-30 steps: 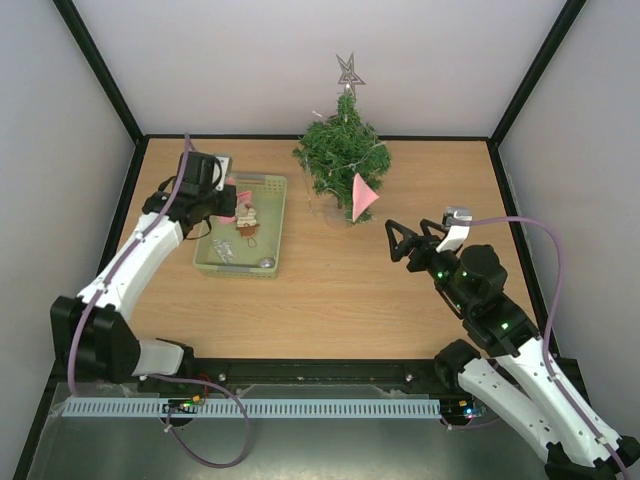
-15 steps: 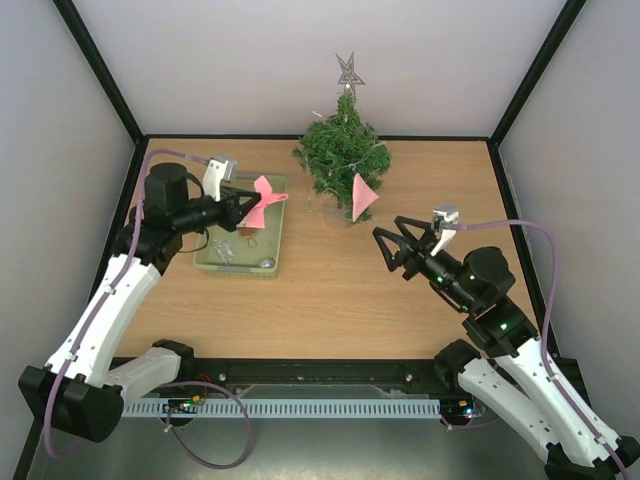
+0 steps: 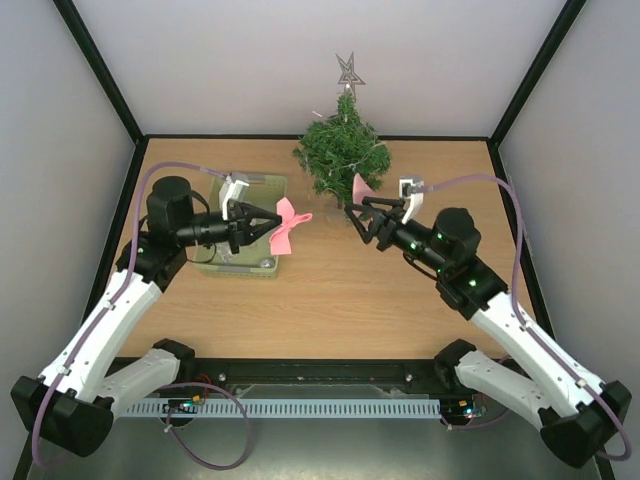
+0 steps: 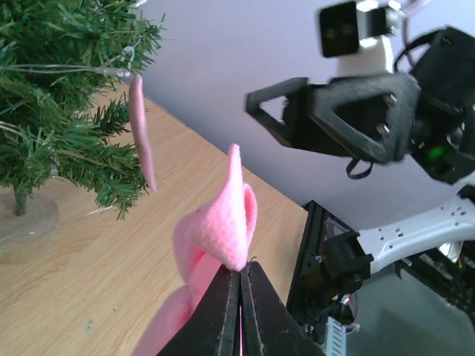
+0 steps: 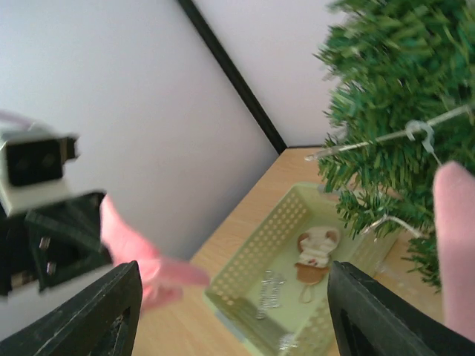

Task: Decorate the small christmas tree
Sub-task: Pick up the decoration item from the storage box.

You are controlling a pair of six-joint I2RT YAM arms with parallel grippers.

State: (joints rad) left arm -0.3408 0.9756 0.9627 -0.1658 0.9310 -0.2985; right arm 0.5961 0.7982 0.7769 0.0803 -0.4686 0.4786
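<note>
The small christmas tree (image 3: 343, 150) stands at the back centre with a silver star (image 3: 349, 72) on top; its branches fill the left wrist view's upper left (image 4: 52, 111) and the right wrist view's upper right (image 5: 401, 96). A pink felt ornament (image 3: 364, 188) hangs on its front (image 4: 141, 130). My left gripper (image 3: 266, 224) is shut on a second pink felt ornament (image 3: 287, 226), pinched at my fingertips (image 4: 223, 222). Facing it, my right gripper (image 3: 358, 218) is open and holds nothing, a short gap from that ornament (image 5: 133, 256).
A pale green basket (image 3: 240, 268) sits left of the tree. In the right wrist view it (image 5: 297, 222) holds a small beige figure (image 5: 315, 252) and silver trinkets (image 5: 271, 289). Black frame posts and white walls enclose the wooden table.
My left arm swung right, carrying the pink ornament from over the basket toward the table's middle. My right arm moved left and back toward the tree, its jaws narrowing somewhat.
</note>
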